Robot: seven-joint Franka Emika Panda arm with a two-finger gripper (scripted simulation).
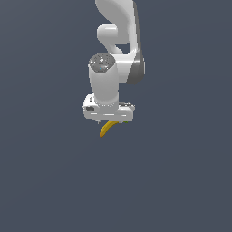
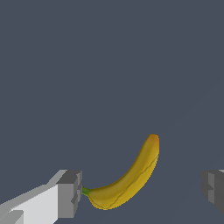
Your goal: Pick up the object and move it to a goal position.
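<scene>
**Open gripper poised over lone banana**

A glossy white Panda arm (image 1: 115,54) hangs over a flat, matte slate-grey surface (image 1: 181,181), its gripper (image 1: 108,121) spread wide. In the wrist view, the blocky grey fingertips (image 2: 70,192) stand well apart, with the banana (image 2: 129,177) lying on the surface between them. The fruit is smooth and crescent-shaped, yellow deepening to orange at its tip, its short green stem just beside one fingertip. No lettering is legible anywhere.
</scene>
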